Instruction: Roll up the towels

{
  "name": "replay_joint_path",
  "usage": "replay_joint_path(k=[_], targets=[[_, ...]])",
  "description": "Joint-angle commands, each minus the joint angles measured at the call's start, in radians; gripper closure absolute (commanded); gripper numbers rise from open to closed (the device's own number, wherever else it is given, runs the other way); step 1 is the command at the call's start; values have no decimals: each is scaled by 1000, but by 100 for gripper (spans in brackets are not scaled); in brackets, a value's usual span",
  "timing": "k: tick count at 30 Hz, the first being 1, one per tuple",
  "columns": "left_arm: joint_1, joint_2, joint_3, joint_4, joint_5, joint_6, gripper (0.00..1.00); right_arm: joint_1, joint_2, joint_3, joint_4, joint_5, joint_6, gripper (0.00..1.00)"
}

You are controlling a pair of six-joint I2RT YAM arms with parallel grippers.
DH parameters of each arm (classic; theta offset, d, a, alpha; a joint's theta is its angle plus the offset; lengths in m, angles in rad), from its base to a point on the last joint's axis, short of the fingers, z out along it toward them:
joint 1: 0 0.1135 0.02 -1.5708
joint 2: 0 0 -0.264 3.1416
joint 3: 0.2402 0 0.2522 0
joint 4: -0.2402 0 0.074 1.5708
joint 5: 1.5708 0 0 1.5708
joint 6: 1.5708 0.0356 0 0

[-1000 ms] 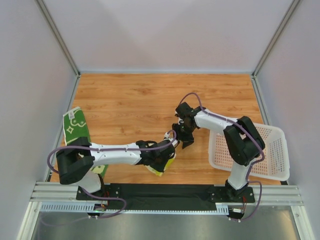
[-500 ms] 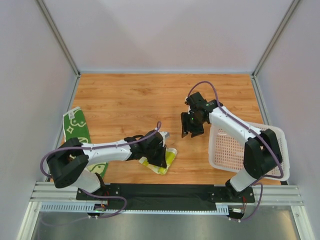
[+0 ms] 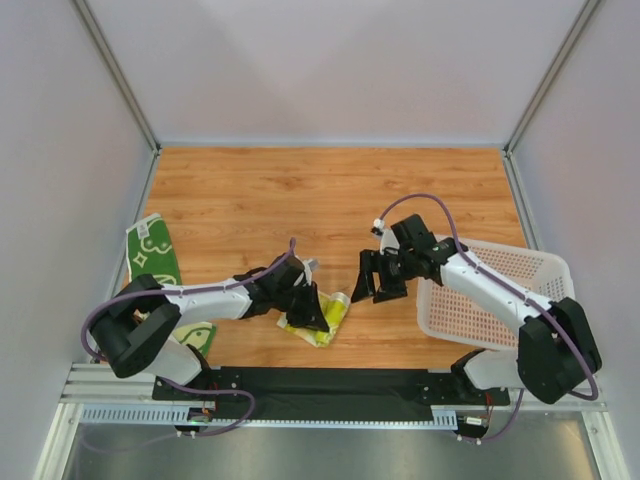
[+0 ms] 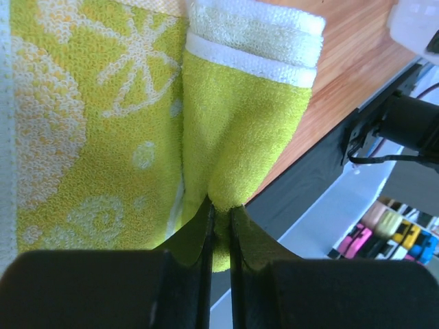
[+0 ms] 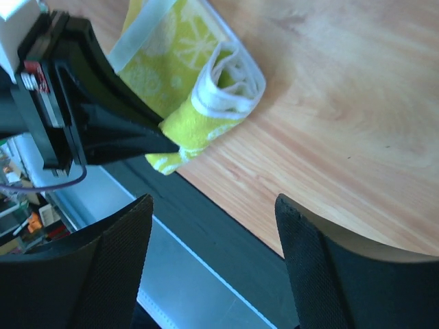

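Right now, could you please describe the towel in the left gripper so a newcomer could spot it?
On the wooden table, look near the front edge, around the middle. The left gripper is shut on a partly rolled yellow towel with pale prints; its neighbour at the left edge is a dark green towel.

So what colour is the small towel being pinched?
Yellow-green towel, pale prints, white edge; left wrist view.
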Motion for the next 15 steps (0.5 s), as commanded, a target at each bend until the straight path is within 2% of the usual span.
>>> replay_joint_path(k=[1, 7, 15], targets=[[20, -21, -26, 91, 71, -53, 96, 9, -53, -54, 169, -131, 37, 25], [54, 5, -98, 206, 114, -138, 96, 34, -19, -100, 235, -125, 66, 25], [109, 22, -95, 129, 134, -98, 96, 87, 145, -69, 284, -65, 92, 25]])
